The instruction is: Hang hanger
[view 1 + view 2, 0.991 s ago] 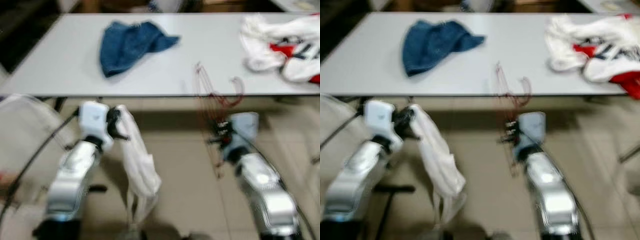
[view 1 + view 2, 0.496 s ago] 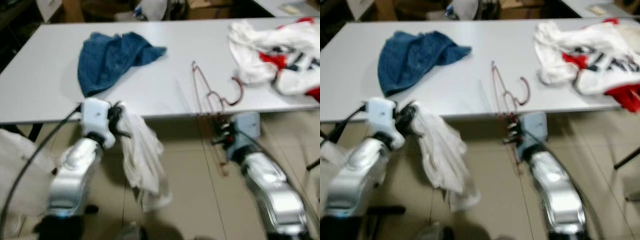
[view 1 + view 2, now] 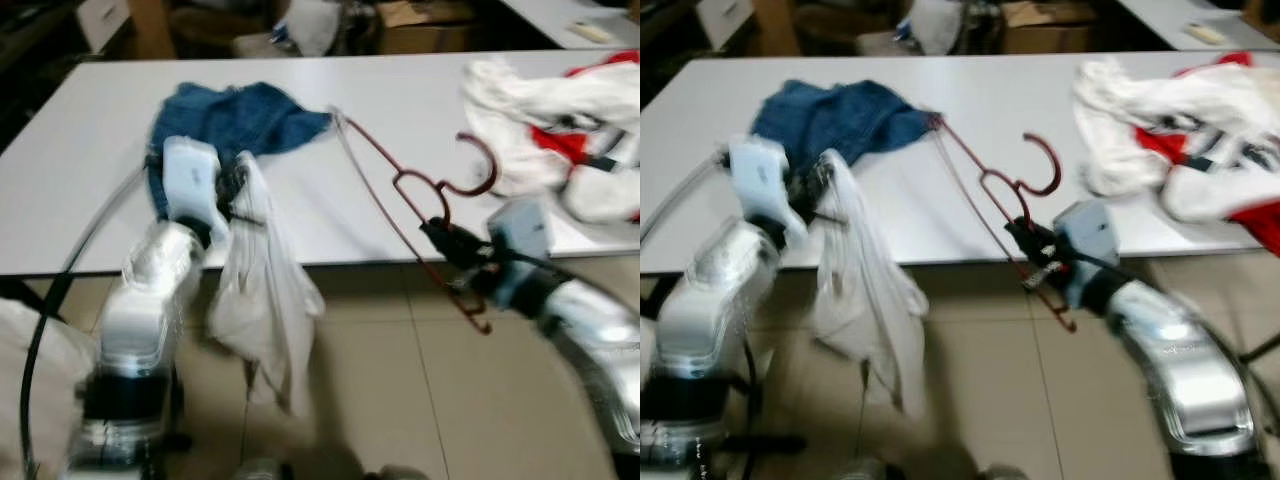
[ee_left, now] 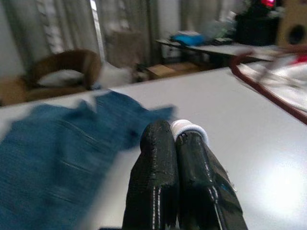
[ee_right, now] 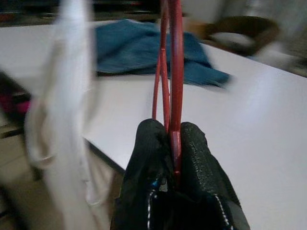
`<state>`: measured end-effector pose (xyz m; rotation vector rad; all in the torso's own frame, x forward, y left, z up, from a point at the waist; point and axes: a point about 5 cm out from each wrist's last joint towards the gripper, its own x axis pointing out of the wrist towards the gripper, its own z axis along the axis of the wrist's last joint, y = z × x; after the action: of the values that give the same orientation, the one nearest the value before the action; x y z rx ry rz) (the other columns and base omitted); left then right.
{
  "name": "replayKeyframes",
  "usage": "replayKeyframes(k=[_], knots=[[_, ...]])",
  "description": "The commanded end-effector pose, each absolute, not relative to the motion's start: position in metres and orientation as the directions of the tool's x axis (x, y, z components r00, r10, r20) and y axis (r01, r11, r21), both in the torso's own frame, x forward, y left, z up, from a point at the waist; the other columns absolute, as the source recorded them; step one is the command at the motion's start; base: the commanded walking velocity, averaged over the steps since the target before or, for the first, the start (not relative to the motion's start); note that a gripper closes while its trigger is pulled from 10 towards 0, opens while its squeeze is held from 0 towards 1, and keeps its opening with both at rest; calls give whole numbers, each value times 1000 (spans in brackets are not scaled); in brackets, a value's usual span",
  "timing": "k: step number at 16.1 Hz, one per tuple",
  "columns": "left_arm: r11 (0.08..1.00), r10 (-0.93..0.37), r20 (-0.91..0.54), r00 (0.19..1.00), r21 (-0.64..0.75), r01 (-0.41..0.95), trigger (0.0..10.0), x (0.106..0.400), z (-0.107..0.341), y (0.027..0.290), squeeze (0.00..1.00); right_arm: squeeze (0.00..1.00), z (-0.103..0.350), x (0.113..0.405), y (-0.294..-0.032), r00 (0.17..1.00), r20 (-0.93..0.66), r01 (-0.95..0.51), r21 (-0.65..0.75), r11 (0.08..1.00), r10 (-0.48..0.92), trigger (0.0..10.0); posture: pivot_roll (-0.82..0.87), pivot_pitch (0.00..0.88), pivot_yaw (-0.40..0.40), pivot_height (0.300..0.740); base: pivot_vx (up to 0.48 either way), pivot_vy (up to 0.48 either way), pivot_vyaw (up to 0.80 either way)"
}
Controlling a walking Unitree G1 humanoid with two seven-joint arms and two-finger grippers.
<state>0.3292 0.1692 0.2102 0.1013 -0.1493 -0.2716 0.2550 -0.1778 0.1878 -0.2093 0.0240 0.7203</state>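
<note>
While the right claw (image 3: 445, 240) pinches the red hanger (image 3: 400, 190) by its upper wire — hook up beyond the tips, over the bench (image 3: 80, 180) edge — it could twist w/ any swing; left claw (image 3: 235, 195), clenched on white cloth (image 3: 265, 300), may snag it.

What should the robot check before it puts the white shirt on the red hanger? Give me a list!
1. Right gripper shut on the red hanger: ok.
2. Left gripper shut on the white garment: ok.
3. Garment's neck opening found: cannot tell, it hangs bunched.
4. Hanger free of the blue cloth: cannot tell, its tip sits at the cloth's edge.
5. Hanger apart from the white and red clothes pile: ok.
</note>
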Motion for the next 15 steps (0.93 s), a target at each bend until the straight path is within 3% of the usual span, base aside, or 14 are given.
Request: replayKeyframes(k=[1,2,3,4,6,7,12,15], knots=[[960,-267,150,952,123,250,10000,337,219,172,0,0,198,251,-183,709,-91,-701,-204,684,699,10000,-76,102,33,740,398,0,0],[960,-265,165,950,138,243,10000,348,231,173,0,0,205,247,-191,674,-115,-734,-217,643,730,10000,-78,101,35,740,398,0,0],[955,-258,173,950,192,225,10000,363,247,177,0,0,213,236,-200,588,-168,-806,-201,556,791,10000,-80,100,36,740,371,0,0],[955,-258,173,950,192,225,10000,363,247,177,0,0,213,236,-200,588,-168,-806,-201,556,791,10000,-80,100,36,740,371,0,0],[951,-237,202,950,250,184,10000,382,271,187,0,0,221,222,-206,460,-222,-887,-157,434,860,10000,-79,102,39,740,356,0,0],[946,-239,214,947,270,178,10000,387,280,190,0,0,223,220,-208,435,-227,-900,-144,412,871,10000,-73,103,37,740,356,0,0],[937,-298,250,921,258,234,10000,400,302,183,0,0,225,218,-204,356,-255,-934,-119,336,899,10000,-74,101,46,740,349,0,0],[910,-405,323,855,236,342,10000,391,325,161,0,0,214,237,-187,376,-269,-926,-154,345,887,10000,-72,107,44,740,0,0,0]])
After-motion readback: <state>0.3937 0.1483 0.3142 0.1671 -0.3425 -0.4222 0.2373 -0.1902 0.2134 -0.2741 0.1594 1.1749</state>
